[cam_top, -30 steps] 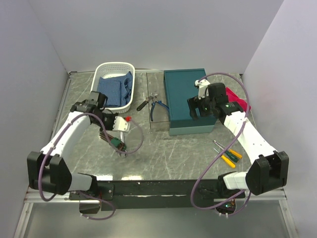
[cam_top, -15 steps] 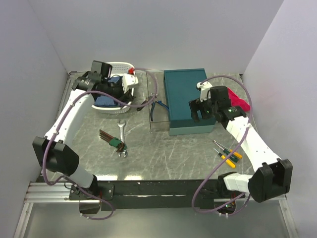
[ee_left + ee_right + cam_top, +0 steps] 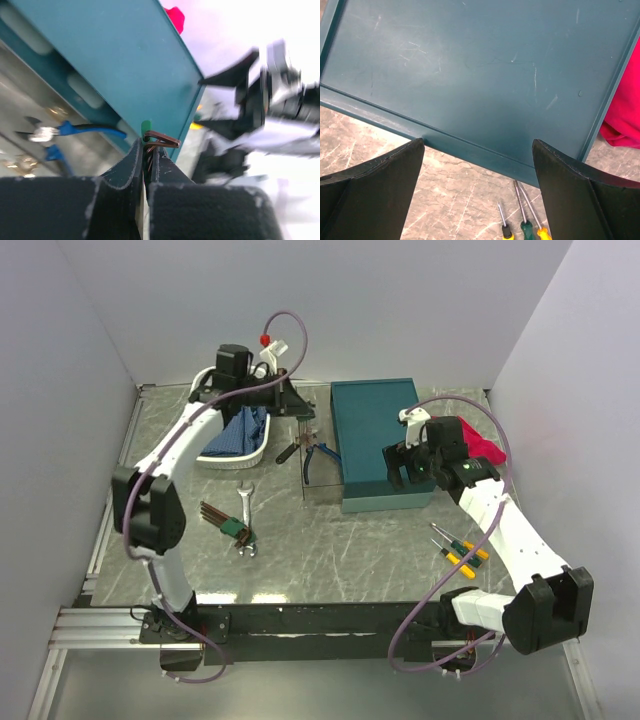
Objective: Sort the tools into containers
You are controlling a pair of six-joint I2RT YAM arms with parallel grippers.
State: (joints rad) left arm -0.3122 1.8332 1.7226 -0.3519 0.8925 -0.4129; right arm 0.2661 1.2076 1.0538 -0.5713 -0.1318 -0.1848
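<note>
Left pincer is clenched on a bent brown rod. The rod looks thin, stiff and light, and it will likely twist in so narrow a pinch. Just beyond it lies the closed teal box, with blue-handled pliers beside it. Right pincer hangs released over the box top, which is smooth rigid metal, best lifted at its front edge. Screwdrivers lie near; grip their handles.

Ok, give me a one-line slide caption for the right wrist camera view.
Open right hand over the teal box, three screwdrivers beside it and a red cloth at its edge.
</note>
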